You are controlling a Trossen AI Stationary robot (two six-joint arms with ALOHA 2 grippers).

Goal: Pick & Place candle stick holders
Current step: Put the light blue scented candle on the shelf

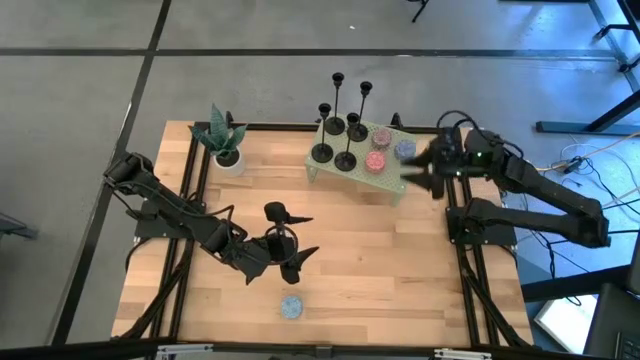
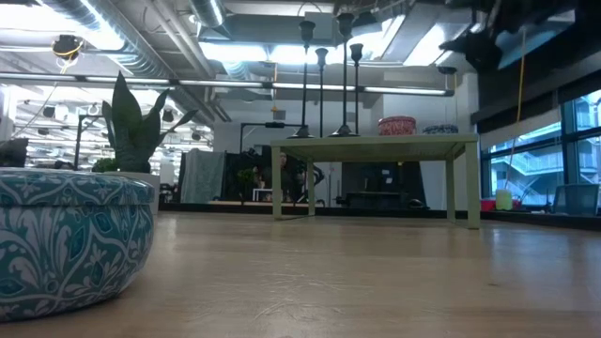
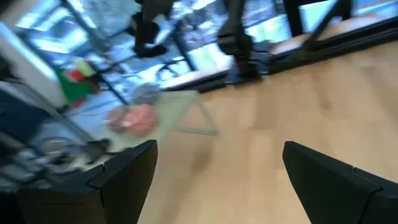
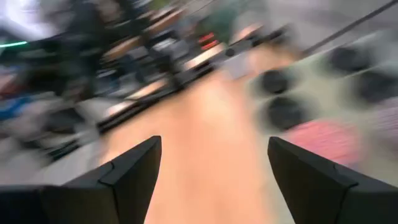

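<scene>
Several slim black candle stick holders (image 1: 345,140) stand upright by their round bases on a small pale green table (image 1: 325,175) at the far middle of the wooden table; they also show in the low view (image 2: 324,84). My left gripper (image 1: 310,236) is open and empty over the table's middle, nearer than the green table (image 3: 183,109). My right gripper (image 1: 412,168) is open and empty just right of the green table, facing the holders' dark bases (image 4: 286,112).
Pink and blue patterned bowls (image 1: 380,150) share the green table's right part. A potted plant (image 1: 225,140) stands at the far left. A blue patterned bowl (image 1: 291,307) sits near the front edge, close to the low camera (image 2: 66,235). Bare wood lies between.
</scene>
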